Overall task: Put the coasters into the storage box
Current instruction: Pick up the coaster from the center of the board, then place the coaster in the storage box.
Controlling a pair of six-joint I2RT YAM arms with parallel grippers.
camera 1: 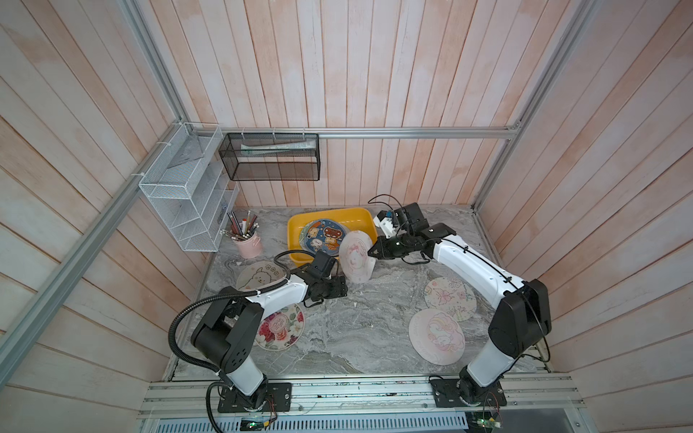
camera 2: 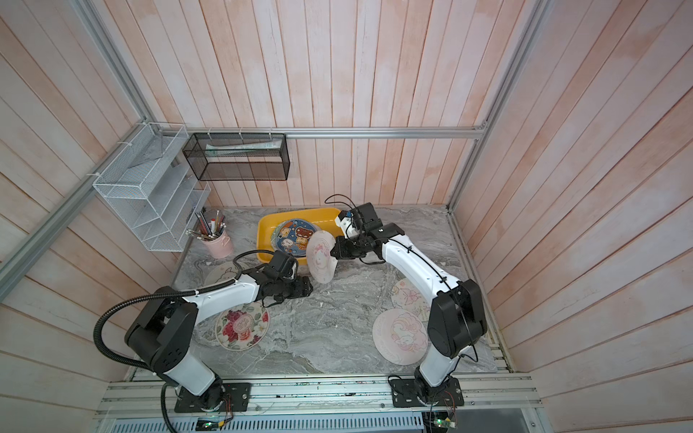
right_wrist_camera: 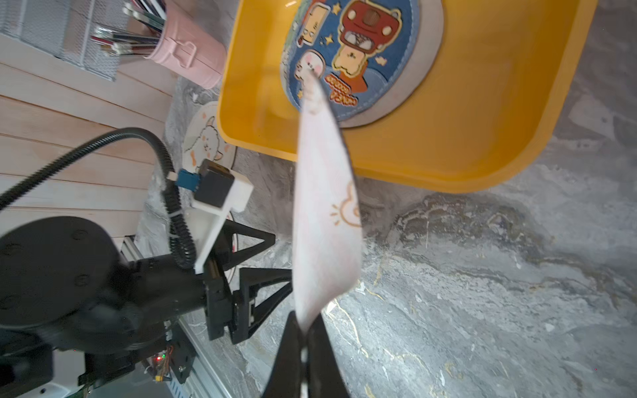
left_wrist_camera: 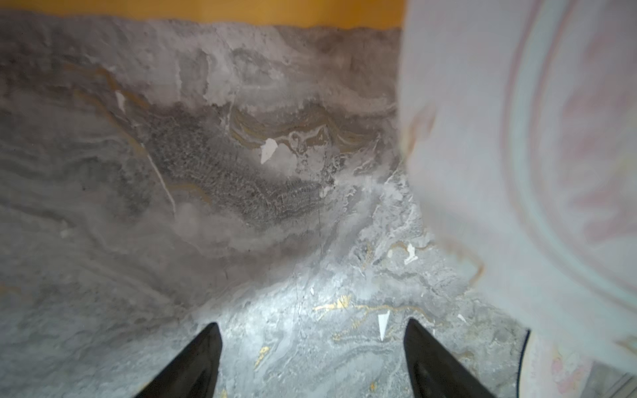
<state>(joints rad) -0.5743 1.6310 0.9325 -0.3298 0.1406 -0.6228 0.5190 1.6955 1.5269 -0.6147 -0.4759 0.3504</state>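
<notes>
Upright pink coaster [camera 1: 355, 258] gripped by right end effector [camera 1: 370, 250], beside yellow storage box [camera 1: 337, 215], left end effector [camera 1: 343, 285] nearby

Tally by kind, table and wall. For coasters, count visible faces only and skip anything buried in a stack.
Coasters: 6
Storage box: 1
Pencil cup: 1
Wall racks: 2
Total: 10

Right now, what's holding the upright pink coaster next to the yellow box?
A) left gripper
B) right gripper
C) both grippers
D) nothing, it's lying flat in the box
B: in the right wrist view the right gripper is shut on the edge of the pink coaster, while the left gripper stands open with only bare table between its fingers.
</notes>
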